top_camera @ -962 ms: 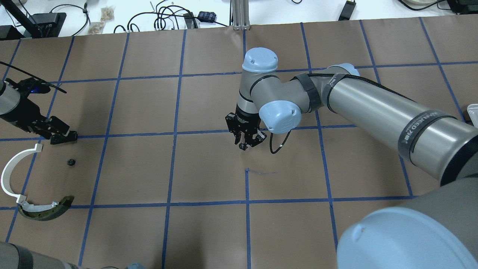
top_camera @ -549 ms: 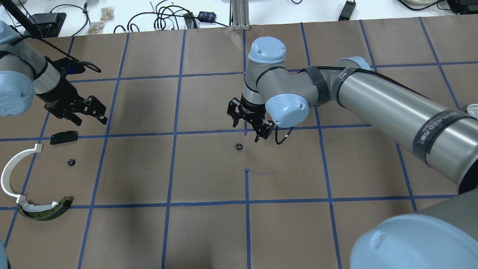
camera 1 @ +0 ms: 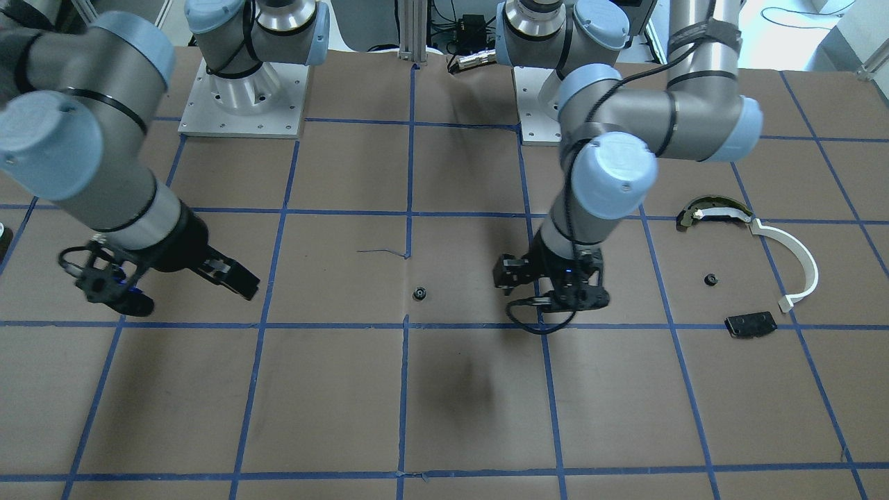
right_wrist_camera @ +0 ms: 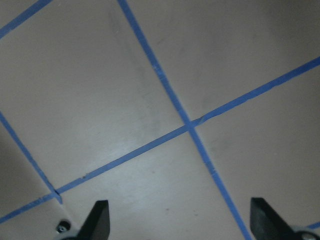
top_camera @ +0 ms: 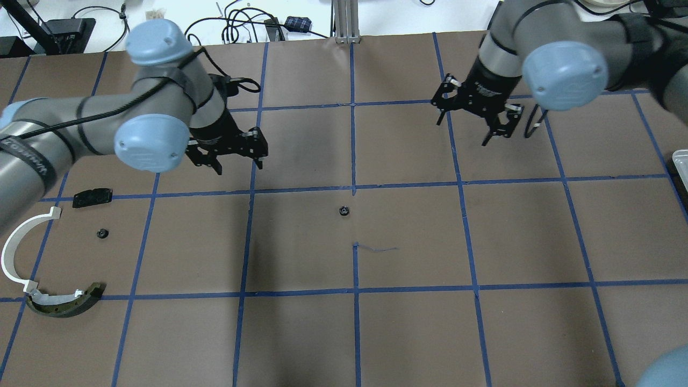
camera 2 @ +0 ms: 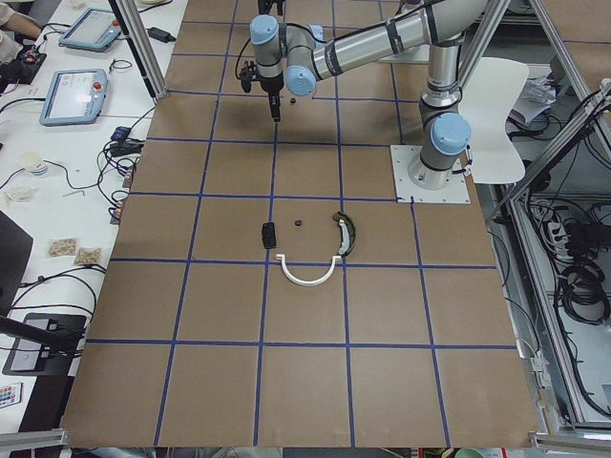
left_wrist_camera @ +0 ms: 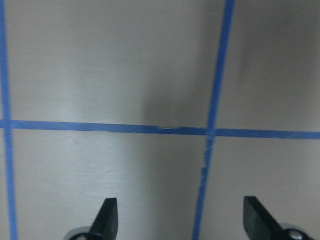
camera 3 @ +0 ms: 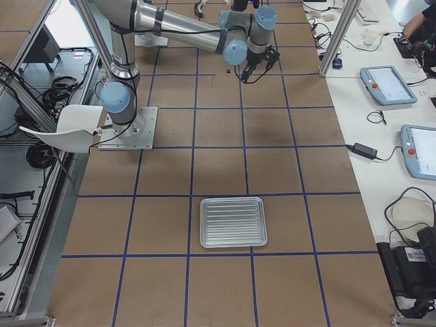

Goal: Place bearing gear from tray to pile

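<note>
The pile (top_camera: 92, 197) sits at the robot's near left; the bearing gear (top_camera: 343, 210) lies alone on the tabletop (top_camera: 408, 333), dead centre. Beyond, the left tool (top_camera: 239, 165) hangs spread and empty, the gear off to its right, closer than the spread, empty right tool (top_camera: 465, 129).

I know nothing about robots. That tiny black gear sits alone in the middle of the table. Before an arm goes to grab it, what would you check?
1. Bearing gear lies free on the table, nothing touching it: ok.
2. Left end effector open and empty: ok.
3. Left end effector above the gear: not ok. It hangs off toward the pile, and its wrist camera shows only table.
4. Right end effector open and well away from the gear: ok.
5. Which face of the gear is up: cannot tell, too small.
</note>
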You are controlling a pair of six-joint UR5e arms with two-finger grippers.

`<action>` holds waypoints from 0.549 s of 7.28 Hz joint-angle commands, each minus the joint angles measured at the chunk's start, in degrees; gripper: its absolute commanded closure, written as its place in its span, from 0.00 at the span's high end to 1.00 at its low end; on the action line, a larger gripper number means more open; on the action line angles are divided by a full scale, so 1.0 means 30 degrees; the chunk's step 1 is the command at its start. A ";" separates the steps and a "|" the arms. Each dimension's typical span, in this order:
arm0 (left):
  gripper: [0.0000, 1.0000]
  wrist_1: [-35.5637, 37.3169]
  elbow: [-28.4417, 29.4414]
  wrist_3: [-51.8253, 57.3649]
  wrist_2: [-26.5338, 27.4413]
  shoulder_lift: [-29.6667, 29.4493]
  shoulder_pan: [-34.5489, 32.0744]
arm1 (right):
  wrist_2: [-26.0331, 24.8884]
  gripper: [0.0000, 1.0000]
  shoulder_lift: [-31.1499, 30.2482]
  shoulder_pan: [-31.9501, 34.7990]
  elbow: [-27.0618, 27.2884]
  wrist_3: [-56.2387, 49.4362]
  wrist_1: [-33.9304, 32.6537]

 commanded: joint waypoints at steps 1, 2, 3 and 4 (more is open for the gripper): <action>0.89 0.2052 -0.0285 -0.4428 0.0207 -0.1538 -0.3749 | -0.2540 1.00 -0.2708 -0.1068 -0.0185 -0.2203 0.2937; 0.88 0.2554 -0.0259 -0.5083 0.0209 -0.2330 -0.4664 | -0.2668 1.00 -0.3361 -0.1184 0.0047 -0.2293 0.3964; 0.88 0.3284 -0.0287 -0.5147 0.0151 -0.2918 -0.4818 | -0.2873 1.00 -0.3454 -0.1330 -0.0038 -0.2584 0.3916; 0.88 0.3379 -0.0259 -0.5235 0.0208 -0.3330 -0.5080 | -0.2846 1.00 -0.3513 -0.1070 0.0135 -0.2210 0.3916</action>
